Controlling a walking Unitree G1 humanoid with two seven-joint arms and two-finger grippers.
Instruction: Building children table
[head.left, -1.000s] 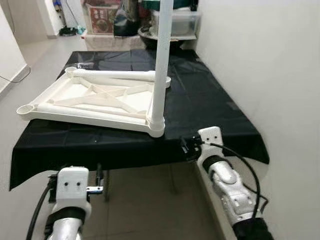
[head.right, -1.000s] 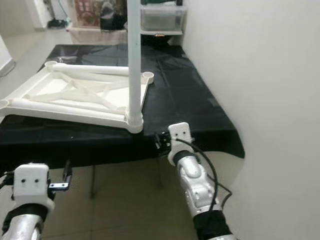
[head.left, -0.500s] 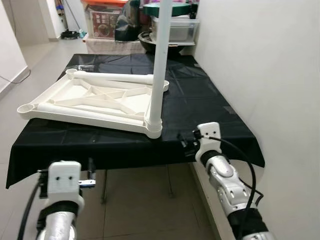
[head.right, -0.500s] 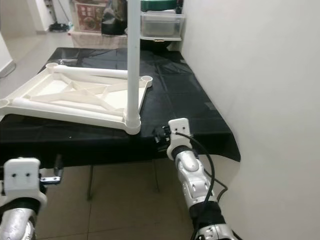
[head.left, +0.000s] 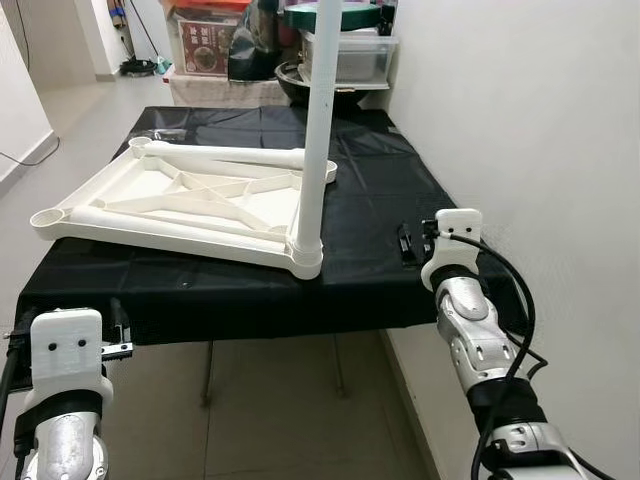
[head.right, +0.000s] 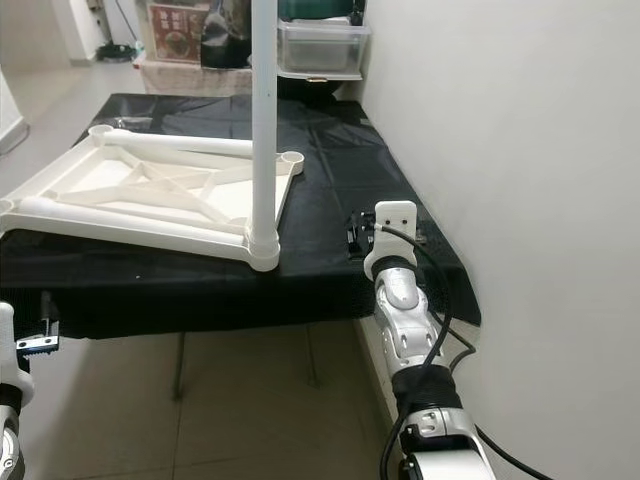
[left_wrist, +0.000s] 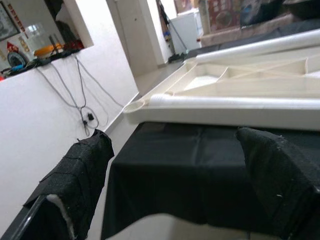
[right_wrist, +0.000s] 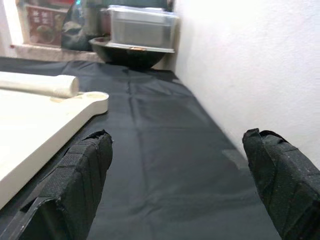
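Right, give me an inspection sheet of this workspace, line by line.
Surface: black cloth covers a table beside the wall.
Job's things: white tabletop lies upside down; one white leg stands upright in its near corner socket, another leg lies along the far edge.
Clutter: plastic bin and dark bowl at the far end.
Grippers: right gripper open above the cloth; left gripper open, off the table's edge.
Cables: black cable on the right arm; wall wires.
Surroundings: tiled floor.

I raised the right pincer (head.left: 404, 243) from the table (head.left: 440, 200) edge up over its black cloth, fingers wide apart. The left pincer (head.left: 118, 330) rose a little and moved further to the left.
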